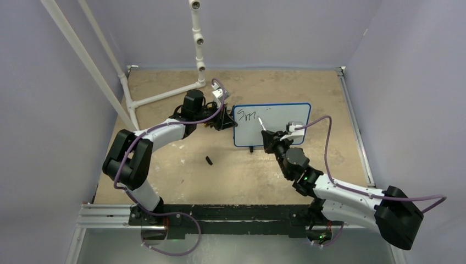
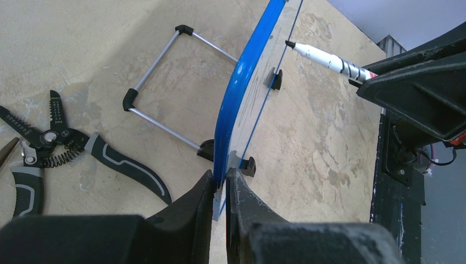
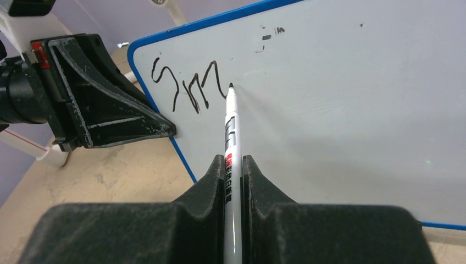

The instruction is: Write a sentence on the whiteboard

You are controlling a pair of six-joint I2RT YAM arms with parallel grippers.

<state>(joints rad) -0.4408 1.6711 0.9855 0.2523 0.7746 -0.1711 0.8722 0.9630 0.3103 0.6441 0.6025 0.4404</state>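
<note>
The whiteboard [image 1: 280, 124] stands upright mid-table, white with a thin blue frame; it shows edge-on in the left wrist view [image 2: 236, 110]. My left gripper [image 1: 229, 122] [image 2: 221, 179] is shut on its left edge. My right gripper [image 1: 267, 135] [image 3: 233, 165] is shut on a white marker [image 1: 262, 124] [image 3: 229, 132], black tip on the board's face. The sentence [image 3: 187, 88] reads only "Sm" at the board's upper left; the tip rests at the end of the "m". The marker [image 2: 329, 59] also shows in the left wrist view.
A small black cap [image 1: 209, 160] lies on the table in front of the board's left side. Black-handled wire strippers [image 2: 55, 148] lie behind the board beside its wire stand [image 2: 165, 71]. A white pipe frame [image 1: 165, 94] stands at the back left.
</note>
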